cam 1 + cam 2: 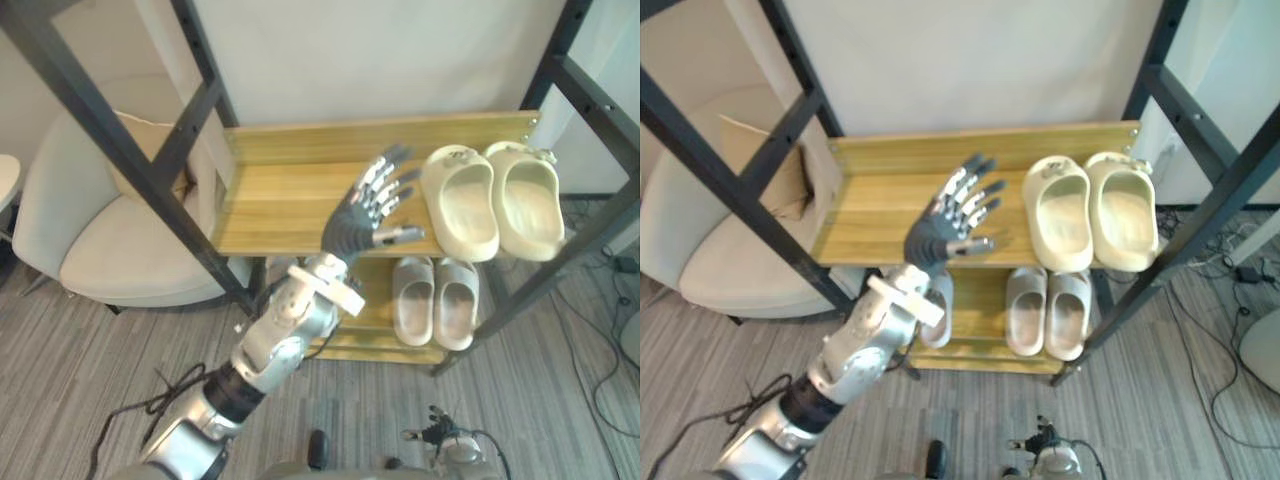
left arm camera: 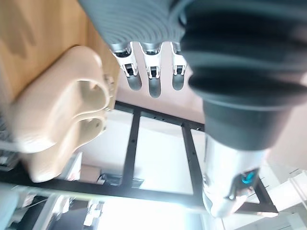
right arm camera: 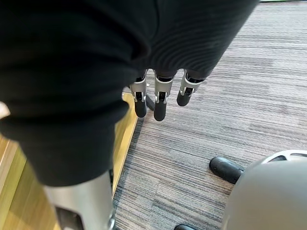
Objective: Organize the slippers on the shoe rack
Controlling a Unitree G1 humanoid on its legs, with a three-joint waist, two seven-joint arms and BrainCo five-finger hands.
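Left eye view: left hand (image 1: 352, 225) fingers wide (empty) beside cream slippers (image 1: 462, 205); grey slipper (image 1: 940, 320) half-hidden behind arm (image 1: 865, 340).

No legible text, label or number on anything

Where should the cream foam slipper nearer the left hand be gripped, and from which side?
Probably its heel end, from the front of the wooden shelf: the cream foam slipper lies sole down, toe to the back, heel at the front edge.
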